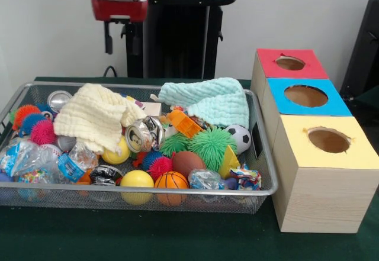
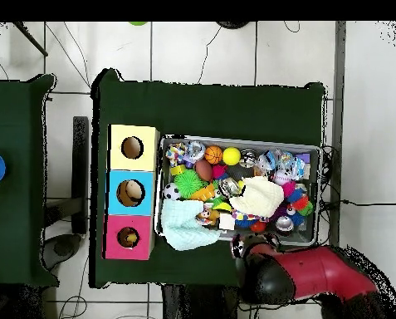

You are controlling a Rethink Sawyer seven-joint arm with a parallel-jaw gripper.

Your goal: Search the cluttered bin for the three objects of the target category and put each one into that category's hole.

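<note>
The wire mesh bin [image 1: 266,150] is full of clutter. Small round balls show in it: an orange basketball [image 1: 171,181] at the front, a soccer ball [image 1: 238,137] at the right, and two yellow balls [image 1: 137,180]. No tiger-striped ball shows. The red-topped box's hole [image 1: 290,63] is farthest from the camera in the row of boxes. In the overhead view the hole [image 2: 129,238] is nearest the robot. My gripper [image 1: 121,45] hangs open and empty above the middle of the bin's far edge. It also shows in the overhead view [image 2: 249,247], at the bin's edge [image 2: 319,151].
A cream cloth [image 1: 95,116] and a mint cloth [image 1: 213,101] cover the back of the bin. Green spiky pom balls [image 1: 210,144], a crushed can [image 1: 144,135], a brown ball [image 1: 188,161] and plastic packets lie among the clutter. The blue-topped [image 1: 305,96] and yellow-topped [image 1: 327,139] boxes stand beside the red one.
</note>
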